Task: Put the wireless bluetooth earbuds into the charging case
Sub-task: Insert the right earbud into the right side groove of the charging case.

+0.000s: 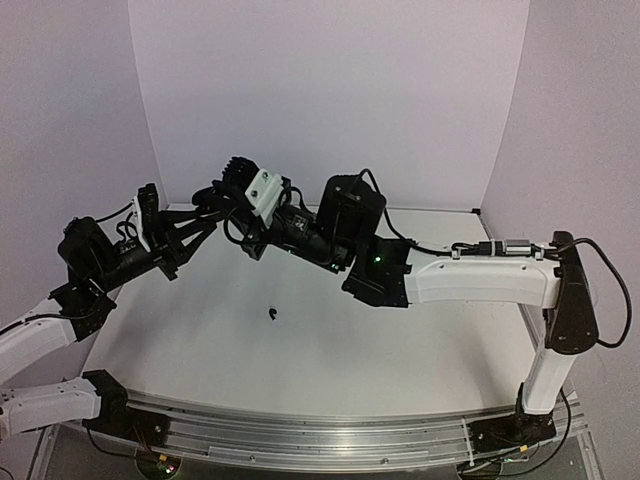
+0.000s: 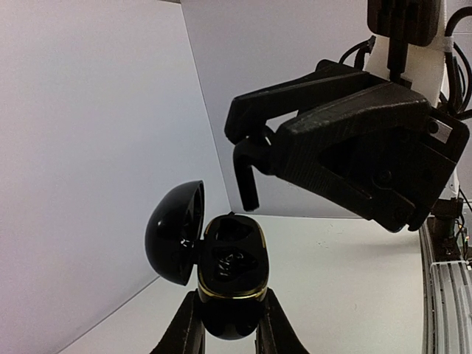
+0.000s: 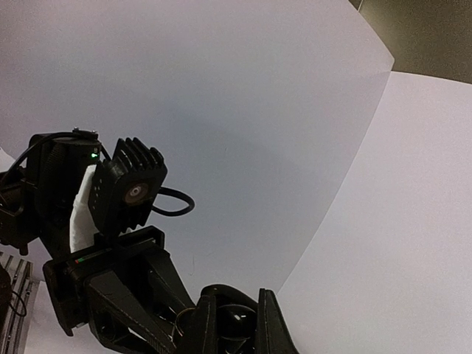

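One tiny black curved earbud [image 1: 272,314] lies alone on the white worktop [image 1: 400,350], a little left of centre in the overhead frame and well apart from both arms. The left gripper [image 2: 230,328] is clamped on the lower body of a glossy black pebble-shaped charging case [image 2: 230,269] with a gold rim, held up off the worktop at the bottom centre of the left wrist view. Its rounded lid [image 2: 175,232] is swung open to the left. Whether a bud already sits in the case's dark wells cannot be told. The right gripper [image 2: 249,173] reaches in from the upper right of that view, its jaws drawn narrow and its tip hanging just above the open case. Whether anything is pinched between them cannot be made out.
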Controlling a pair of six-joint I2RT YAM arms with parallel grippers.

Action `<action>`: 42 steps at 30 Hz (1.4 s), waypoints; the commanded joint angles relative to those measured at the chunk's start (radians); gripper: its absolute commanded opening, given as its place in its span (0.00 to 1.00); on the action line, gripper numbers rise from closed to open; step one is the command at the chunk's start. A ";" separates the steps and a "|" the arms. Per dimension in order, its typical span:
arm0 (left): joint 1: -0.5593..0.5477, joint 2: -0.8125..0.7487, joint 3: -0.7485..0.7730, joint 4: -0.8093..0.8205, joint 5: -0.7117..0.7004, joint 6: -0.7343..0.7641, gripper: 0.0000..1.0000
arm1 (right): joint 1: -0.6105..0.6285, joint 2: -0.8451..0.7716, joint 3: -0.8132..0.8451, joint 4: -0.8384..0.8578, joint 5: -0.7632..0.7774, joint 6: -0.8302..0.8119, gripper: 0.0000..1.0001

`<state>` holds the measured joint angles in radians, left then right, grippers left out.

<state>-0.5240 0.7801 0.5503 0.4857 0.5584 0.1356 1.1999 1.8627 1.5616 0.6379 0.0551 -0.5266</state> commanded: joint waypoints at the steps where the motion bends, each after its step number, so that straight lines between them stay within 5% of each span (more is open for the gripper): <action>1: -0.004 -0.004 0.048 0.010 0.025 0.015 0.00 | -0.005 0.006 0.040 0.027 0.038 -0.003 0.00; 42: -0.004 -0.012 0.062 0.021 0.032 -0.016 0.00 | -0.014 -0.013 0.008 -0.018 0.091 -0.016 0.00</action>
<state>-0.5240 0.7799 0.5568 0.4714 0.5758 0.1299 1.1919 1.8648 1.5589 0.6100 0.1267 -0.5326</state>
